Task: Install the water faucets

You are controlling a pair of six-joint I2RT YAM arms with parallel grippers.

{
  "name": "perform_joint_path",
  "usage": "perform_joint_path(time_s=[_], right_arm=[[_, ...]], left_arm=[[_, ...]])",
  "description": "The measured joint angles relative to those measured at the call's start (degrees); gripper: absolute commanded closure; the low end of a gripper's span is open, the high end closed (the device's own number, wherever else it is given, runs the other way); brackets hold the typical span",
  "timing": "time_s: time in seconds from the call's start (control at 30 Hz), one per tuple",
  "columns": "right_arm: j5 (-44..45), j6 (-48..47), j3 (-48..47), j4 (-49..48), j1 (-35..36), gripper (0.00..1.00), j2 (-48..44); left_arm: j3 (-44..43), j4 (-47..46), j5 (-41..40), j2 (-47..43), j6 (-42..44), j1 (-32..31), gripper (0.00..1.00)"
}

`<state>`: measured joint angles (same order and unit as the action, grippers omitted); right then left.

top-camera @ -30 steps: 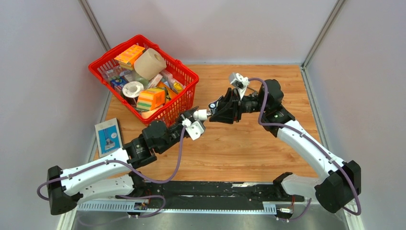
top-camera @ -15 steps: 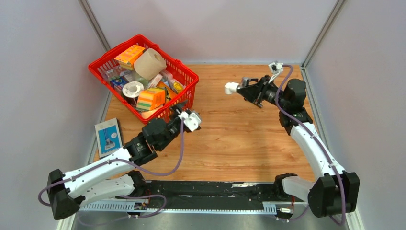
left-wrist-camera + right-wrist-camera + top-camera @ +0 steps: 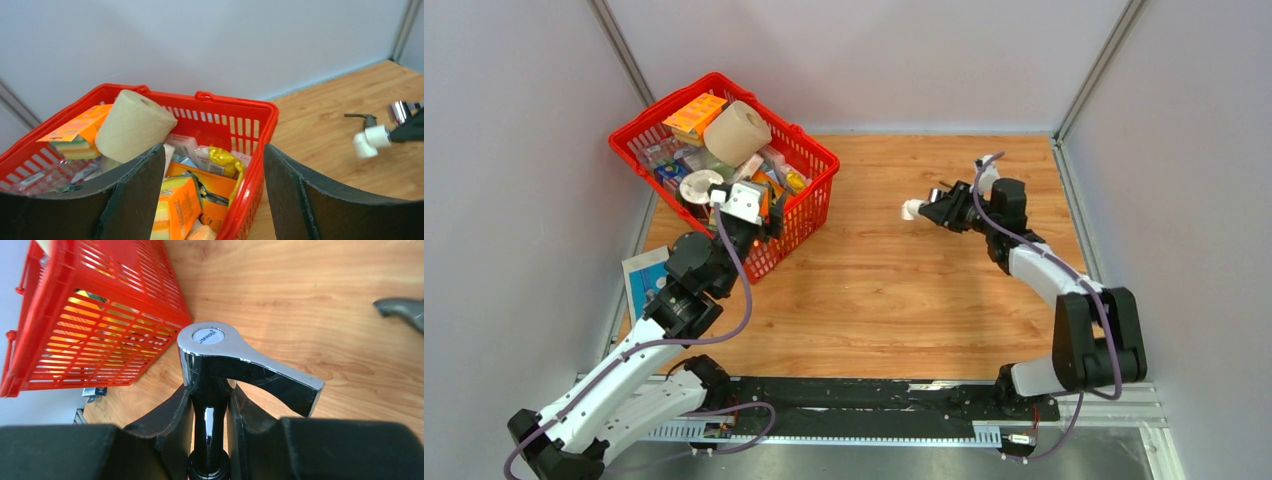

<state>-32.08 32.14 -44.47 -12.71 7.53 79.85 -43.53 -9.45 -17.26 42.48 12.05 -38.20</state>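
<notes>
Silver faucet (image 3: 220,365) sits clenched in our right fingers (image 3: 167,427), near the tabletop's (image 3: 894,300) far-right corner. Our left fingers (image 3: 132,192) hang released over the red basket (image 3: 235,103).

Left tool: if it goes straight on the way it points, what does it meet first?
Probably the back wall, beyond the red basket ahead of the open left tool; depth is unclear.

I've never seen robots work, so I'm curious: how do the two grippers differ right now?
The left gripper stands open and empty, while the right gripper is shut on a shiny silver faucet. The left gripper hovers over the red basket, looking in at its contents. The right gripper hangs over the wooden table, apart from the basket. Both are black and two-fingered.
</notes>
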Motion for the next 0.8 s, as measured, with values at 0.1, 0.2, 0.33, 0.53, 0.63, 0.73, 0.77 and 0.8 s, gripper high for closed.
perform_joint_path(time_s=[0.1,0.2,0.33,0.53,0.63,0.73,0.77,0.8], right_arm=[[0.42,2.56,0.02,-3.28,2.49,1.0,5.75],[0.63,5.73,-1.42,-6.38,5.07,1.0,12.2],[1.2,9.22,-5.18,-9.53,7.26,0.99,20.24],[3.78,12.28,-10.62,-11.72,7.87,0.92,27.85],[5.49,13.05,-12.09,-11.72,7.8,0.84,30.34],[6.29,14.12,-12.98,-11.72,7.65,0.75,31.65],[6.75,14.27,-13.18,-11.58,7.56,0.73,31.71],[7.08,14.36,-13.31,-11.37,7.43,0.69,31.76]], left_arm=[[0.98,-1.29,-3.91,-0.83,-0.9,0.96,0.12],[2.43,-2.93,-8.0,-2.1,-1.53,1.97,0.08],[4.11,-5.25,-10.73,-3.45,-1.66,2.82,0.02],[4.92,-6.73,-12.74,-3.89,-1.66,3.15,0.0],[5.03,-7.19,-13.09,-4.39,-1.66,3.17,0.0],[5.29,-7.65,-13.27,-4.87,-1.66,3.17,0.0],[5.33,-7.76,-13.29,-4.94,-1.66,3.19,0.0],[5.35,-7.82,-13.31,-4.98,-1.66,3.21,0.0]])
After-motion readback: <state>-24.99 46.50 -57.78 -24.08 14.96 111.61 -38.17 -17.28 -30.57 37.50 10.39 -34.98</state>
